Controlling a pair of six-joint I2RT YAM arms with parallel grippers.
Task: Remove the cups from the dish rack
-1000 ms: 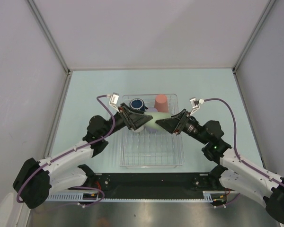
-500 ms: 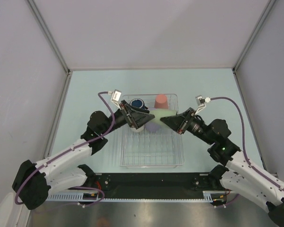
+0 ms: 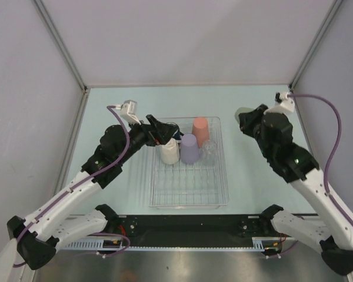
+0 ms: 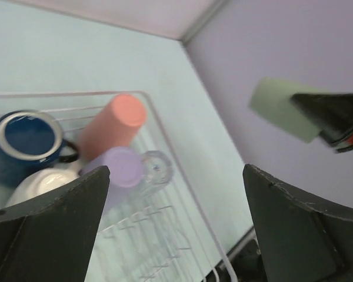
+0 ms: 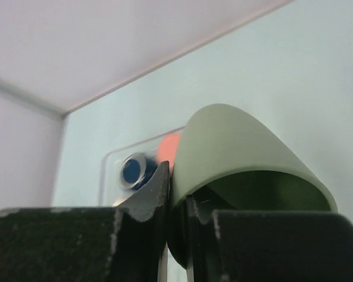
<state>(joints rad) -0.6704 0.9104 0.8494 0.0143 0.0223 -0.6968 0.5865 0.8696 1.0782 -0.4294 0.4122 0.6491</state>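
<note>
The clear dish rack (image 3: 223, 194) holds a salmon tumbler (image 3: 200, 126), a lavender tumbler (image 3: 189, 148), a cream mug (image 3: 169, 151) and a clear glass (image 3: 209, 150). A dark blue mug (image 4: 23, 144) stands at its far left corner, mostly hidden from above by my left gripper (image 3: 159, 129). That gripper hangs open and empty over the rack's far left; its fingers (image 4: 47, 229) frame the rack wire. My right gripper (image 5: 177, 185) is shut on the rim of the sage green cup (image 5: 241, 147), one finger inside and one outside. It holds the cup in the air (image 4: 282, 108), right of the rack.
Pale green table (image 3: 259, 182) lies bare on both sides of the rack. Grey enclosure walls (image 3: 35, 88) close in on the left, right and back. The arm bases and a black rail (image 3: 188, 226) run along the near edge.
My left gripper opened, released the green cup and drew back left. My right gripper shut on that cup and lifted it up and right, off the rack, uncovering the lavender tumbler.
</note>
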